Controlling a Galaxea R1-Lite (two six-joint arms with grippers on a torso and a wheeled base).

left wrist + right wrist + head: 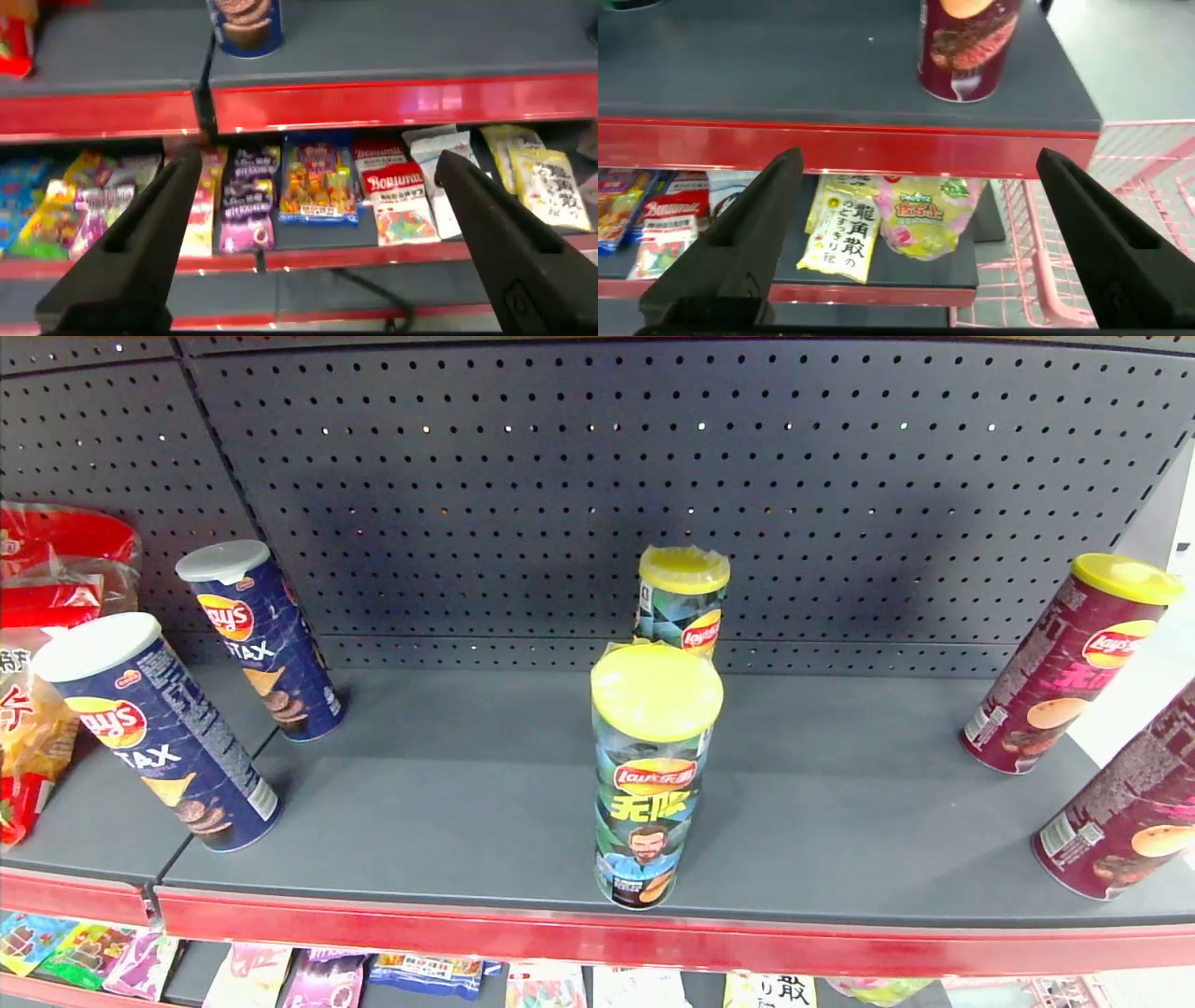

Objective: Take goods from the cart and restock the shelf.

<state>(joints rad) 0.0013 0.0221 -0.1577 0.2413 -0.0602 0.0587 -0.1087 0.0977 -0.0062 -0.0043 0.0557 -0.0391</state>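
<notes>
1. The goods to fetch sit in the pink cart [1148,243]; its wire corner shows just beside the shelf's right end and lower down; its contents are hidden, so I cannot tell which item comes first.
2. The shelf [448,821] carries upright cans in three rows running front to back: blue cans [163,733] at the left, green cans [653,775] with yellow lids in the middle, maroon cans [1069,663] at the right; wide bare strips lie between the rows.
3. The left claw [318,159] is spread wide and empty, facing the red lip [653,938] of the shelf, with the packets [318,187] of the lower shelf beyond it; the right claw [920,159] is likewise released and holds nothing, below the front maroon can.
4. The step in hand looks like the fetch; the right claw is near the cart, so it seems the natural one to send.
5. Grip a can around mid-body and keep it upright; carry it above the red lip rather than across it.
6. Set it in the row of its own colour, apart from its neighbours; these tall, narrow cans probably topple at a light knock.
</notes>
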